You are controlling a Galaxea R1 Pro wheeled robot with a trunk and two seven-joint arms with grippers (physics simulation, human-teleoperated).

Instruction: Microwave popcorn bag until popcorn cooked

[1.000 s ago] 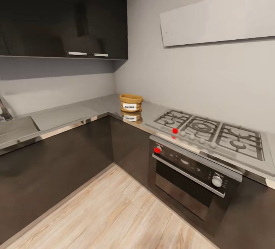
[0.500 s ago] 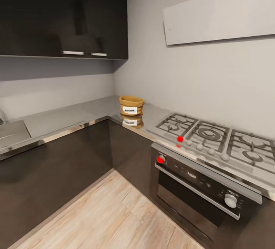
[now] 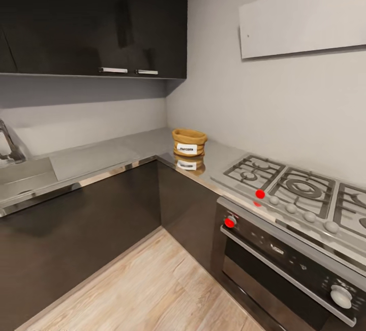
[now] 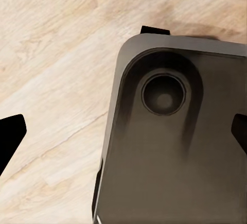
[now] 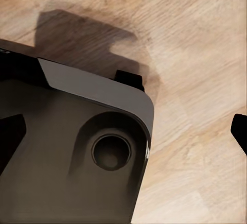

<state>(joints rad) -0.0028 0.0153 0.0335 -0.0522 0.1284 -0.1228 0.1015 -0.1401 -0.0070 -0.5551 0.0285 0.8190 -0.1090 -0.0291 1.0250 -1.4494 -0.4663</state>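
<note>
Popcorn bag (image 3: 189,142) sits on the bench (image 3: 101,156) beside the hob (image 3: 300,189), same spot as before; only the camera has turned. Both claws spread open, holding nothing.

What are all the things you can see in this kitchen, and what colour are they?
popcorn bag: one, tan-brown with a white label, on the countertop in the corner.
countertop: one, shiny grey, running along both walls.
gas hob: one, grey grates, pale knobs and one red, right of the bag.
oven: one, dark with a silver handle, one red knob, one white, below the hob.
upper cabinets: dark, two silver handles, high on the left wall.
hood: one, pale grey, above the hob.
sink: one, grey, with a tap, far left.
floor: light wood.
robot base: dark grey, over the floor.
left gripper: black fingertips apart.
right gripper: black fingertips apart.
</note>
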